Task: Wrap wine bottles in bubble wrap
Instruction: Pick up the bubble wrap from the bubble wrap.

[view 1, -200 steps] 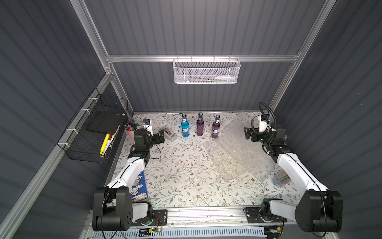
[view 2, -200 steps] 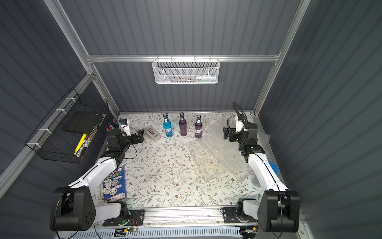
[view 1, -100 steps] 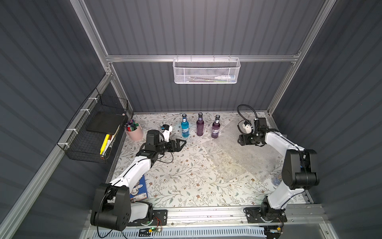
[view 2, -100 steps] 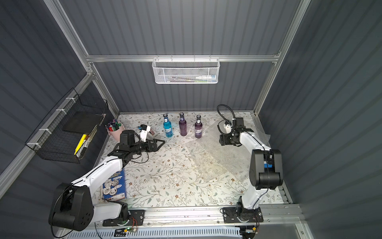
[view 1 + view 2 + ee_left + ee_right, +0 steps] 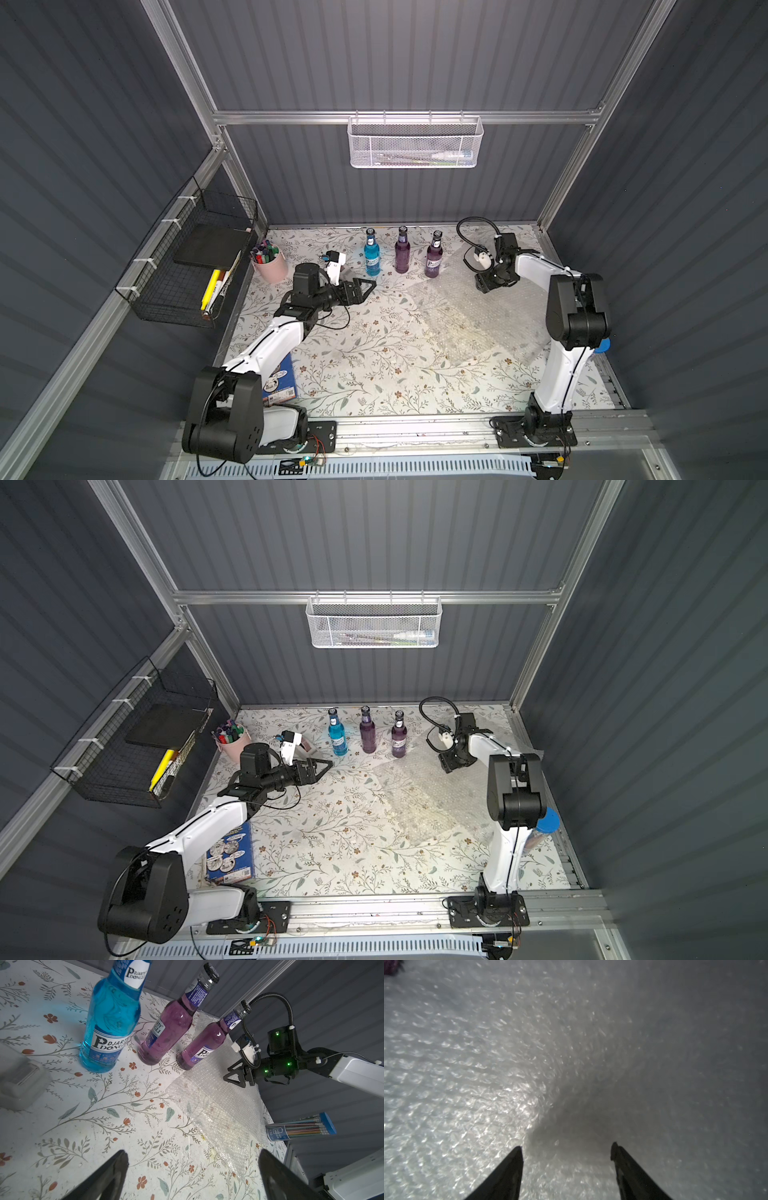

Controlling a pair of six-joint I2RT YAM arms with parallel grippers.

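The left jaws gape empty above the counter (image 5: 353, 361), near the upright blue bottle (image 5: 372, 258). Right of it stand two purple bottles (image 5: 402, 255) (image 5: 433, 259). Bubble wrap (image 5: 469, 316) lies flat by the last, under the right jaws, parted and gripping nothing.

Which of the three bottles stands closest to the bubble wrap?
The purple bottle nearest the right gripper, at the bubble wrap's corner; the blue bottle and middle purple bottle stand farther off.
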